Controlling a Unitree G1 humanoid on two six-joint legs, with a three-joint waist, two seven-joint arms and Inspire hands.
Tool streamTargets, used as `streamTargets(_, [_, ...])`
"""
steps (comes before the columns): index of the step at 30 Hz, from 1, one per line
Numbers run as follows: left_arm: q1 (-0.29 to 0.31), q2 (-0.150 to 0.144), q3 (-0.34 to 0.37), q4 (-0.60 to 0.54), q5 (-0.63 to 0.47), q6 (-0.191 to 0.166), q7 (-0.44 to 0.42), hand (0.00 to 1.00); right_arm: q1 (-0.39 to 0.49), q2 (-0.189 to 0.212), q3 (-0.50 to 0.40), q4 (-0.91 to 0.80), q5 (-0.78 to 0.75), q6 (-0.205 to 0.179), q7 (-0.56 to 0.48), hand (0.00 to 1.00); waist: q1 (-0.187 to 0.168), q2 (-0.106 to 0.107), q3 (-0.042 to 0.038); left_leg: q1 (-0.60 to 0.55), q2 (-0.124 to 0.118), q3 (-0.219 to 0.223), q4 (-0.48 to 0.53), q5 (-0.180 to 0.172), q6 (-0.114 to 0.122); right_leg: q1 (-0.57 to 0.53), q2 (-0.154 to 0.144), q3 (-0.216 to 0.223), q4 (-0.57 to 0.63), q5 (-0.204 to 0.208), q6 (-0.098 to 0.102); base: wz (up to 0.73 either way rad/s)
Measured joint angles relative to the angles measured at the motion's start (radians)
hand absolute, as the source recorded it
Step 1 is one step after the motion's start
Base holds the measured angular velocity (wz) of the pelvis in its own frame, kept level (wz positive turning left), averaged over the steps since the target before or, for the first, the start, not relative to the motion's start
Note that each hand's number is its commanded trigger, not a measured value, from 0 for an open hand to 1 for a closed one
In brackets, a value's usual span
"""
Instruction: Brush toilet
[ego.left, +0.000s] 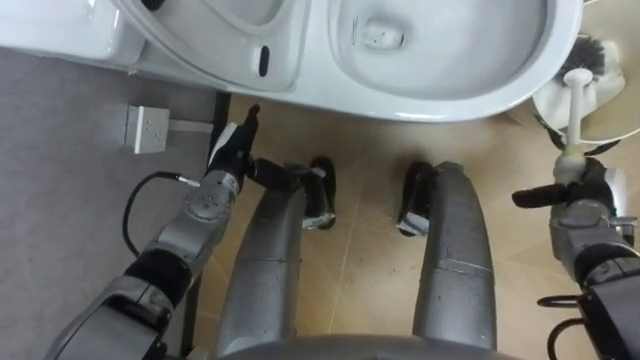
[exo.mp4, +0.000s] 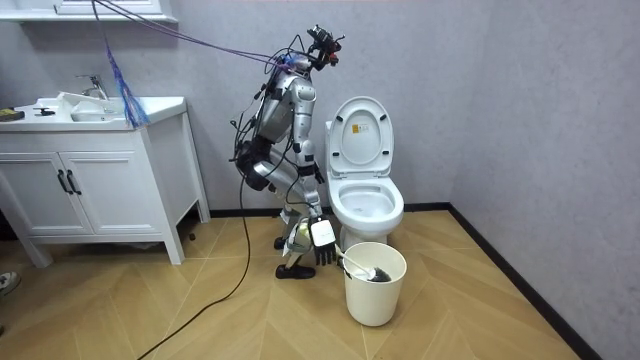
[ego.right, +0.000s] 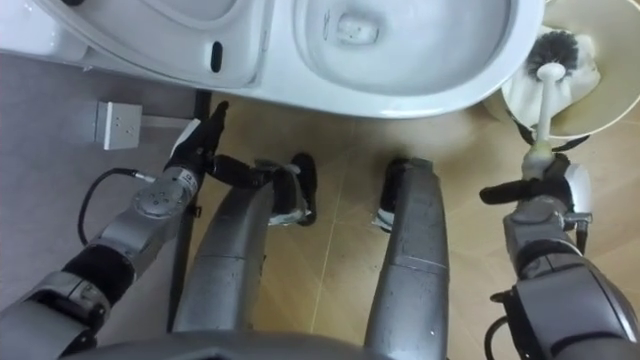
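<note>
At side of toilet (ego.left: 450, 60), seat up: robot stands bent fwd. R hand (ego.left: 585, 190): fingers straight, beside handle of toilet brush (ego.left: 574, 110). Bristle head sits inside white bucket (exo.mp4: 375, 295), just beside bowl on robot's R. L hand (ego.left: 233, 150): fingers straight, holding nothing, by L leg. White socket box (ego.left: 145, 128) nearby.

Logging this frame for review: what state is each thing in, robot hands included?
toilet lid: raised
toilet bowl: uncovered
toilet brush: head down in the bucket, handle not gripped
bucket: upright, brush head inside
right robot hand: open, beside the toilet brush handle
left robot hand: open, holding nothing
cabinet doors: shut
</note>
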Motion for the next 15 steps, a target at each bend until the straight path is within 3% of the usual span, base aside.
streamTargets(7, [0.031,0.009,0.0,-0.047,0.005,0.002,-0.011,0.0,0.008,-0.008,0.0,-0.006,0.124,0.0,0.012,1.0,-0.004,0.002,-0.0001,0.002,0.004,0.0,0.015,-0.009,-0.005,-0.001,0.003,0.002,0.017,-0.012,-0.004,0.0])
streamTargets(15, [0.049,0.01,-0.007,-0.066,0.005,0.002,-0.025,0.0,0.023,-0.006,0.0,-0.007,0.162,-0.001,0.029,1.0,-0.013,0.001,-0.0004,0.002,0.006,0.0,0.018,-0.01,-0.005,-0.001,0.004,0.001,0.017,-0.011,-0.005,0.0])
